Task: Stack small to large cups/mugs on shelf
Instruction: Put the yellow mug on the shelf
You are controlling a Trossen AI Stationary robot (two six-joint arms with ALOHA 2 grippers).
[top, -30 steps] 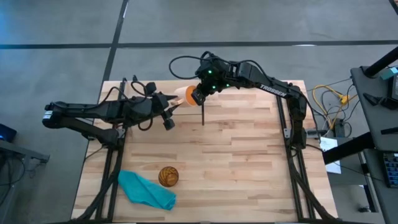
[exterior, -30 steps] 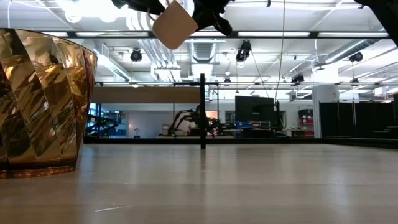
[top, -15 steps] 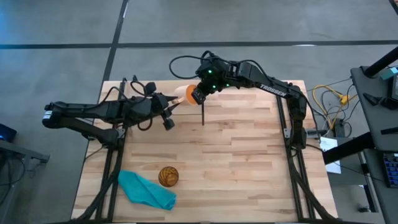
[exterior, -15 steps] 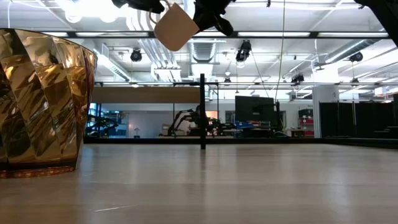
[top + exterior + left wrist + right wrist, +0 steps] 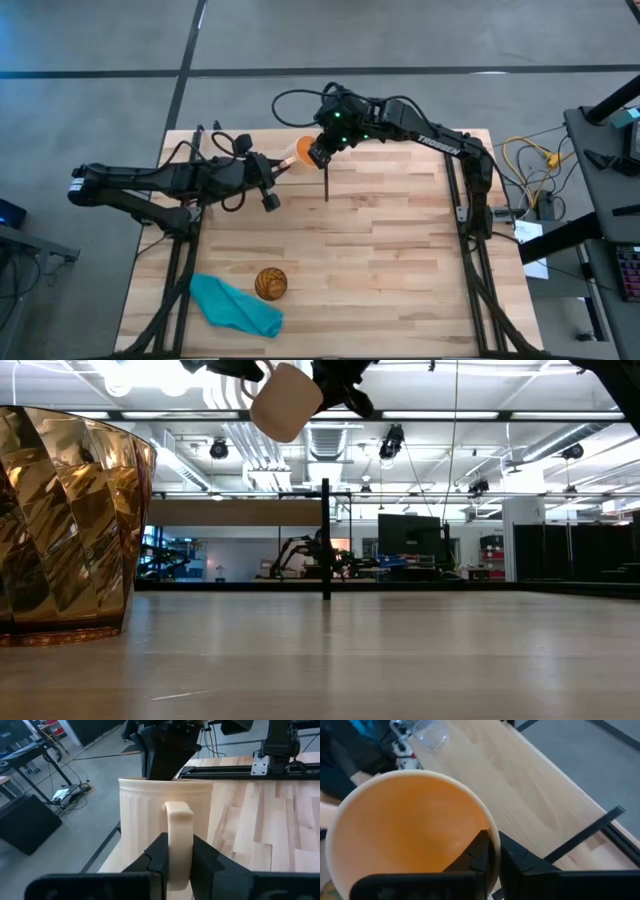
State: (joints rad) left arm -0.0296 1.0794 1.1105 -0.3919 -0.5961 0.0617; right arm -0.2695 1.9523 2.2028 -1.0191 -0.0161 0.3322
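The orange mug [image 5: 303,150], cream outside and orange inside, hangs in the air over the shelf's [image 5: 390,240] far edge, just left of the thin black divider [image 5: 326,186]. Both grippers are shut on it: my left gripper [image 5: 179,851] comes from the left, my right gripper [image 5: 492,847] from the far right. In the low view the mug [image 5: 287,400] is tilted high above the wood. The amber patterned tumbler [image 5: 270,283] stands upright on its base near the front left. The small clear cup [image 5: 430,732] stands on the wood beyond the mug. My left gripper pinches the mug's handle [image 5: 179,822] between its two fingers, one on each flat side. The fingers come level from the table's left. The mug is lifted clear of the shelf. My right gripper holds the mug's rim [image 5: 488,827], with one finger inside the mug and one outside its wall. It comes from the side opposite the handle. The mug is clear of the wood and tilted.
A crumpled teal cloth [image 5: 235,305] lies at the shelf's front left corner beside the tumbler. Black frame posts run along the left side [image 5: 180,260] and the right side [image 5: 470,230]. Bare wood spreads across the middle and right.
The mug has stayed in the air between the two grippers. In the low view it has shifted slightly toward the table's right.
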